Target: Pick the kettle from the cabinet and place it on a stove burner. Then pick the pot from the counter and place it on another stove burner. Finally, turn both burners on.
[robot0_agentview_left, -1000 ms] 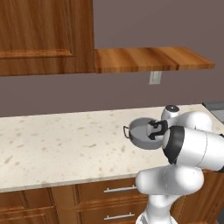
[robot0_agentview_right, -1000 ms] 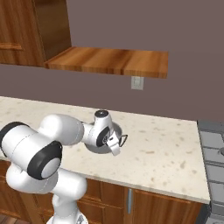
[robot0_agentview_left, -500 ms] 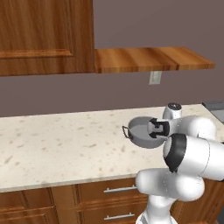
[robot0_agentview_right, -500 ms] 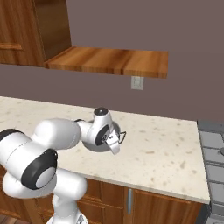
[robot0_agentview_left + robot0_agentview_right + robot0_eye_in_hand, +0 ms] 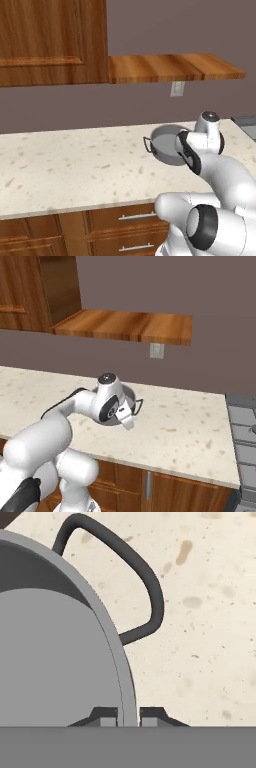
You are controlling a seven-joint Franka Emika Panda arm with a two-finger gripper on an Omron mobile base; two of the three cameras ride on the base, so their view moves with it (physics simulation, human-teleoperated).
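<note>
The grey pot (image 5: 164, 144) is on the beige counter (image 5: 75, 170), and I cannot tell whether it still touches the stone. My gripper (image 5: 128, 716) is shut on the pot (image 5: 55, 652), with one fingertip inside its rim and one outside. That grip sits just beside a dark loop handle (image 5: 150, 587). In the right base view the hand (image 5: 112, 406) covers most of the pot (image 5: 133, 394). The wooden cabinet (image 5: 50, 40) and its open shelf board (image 5: 170, 67) hang above. The kettle is out of view.
The stove (image 5: 245, 423) begins at the counter's right end, and its corner also shows in the left base view (image 5: 246, 122). A wall socket (image 5: 176, 88) sits under the shelf. Drawer fronts with steel handles (image 5: 137, 216) run below the counter's edge.
The fingers have closed onto the pot's rim and stayed shut. The arm's elbow has swung lower and forward. The pot has shifted only slightly.
</note>
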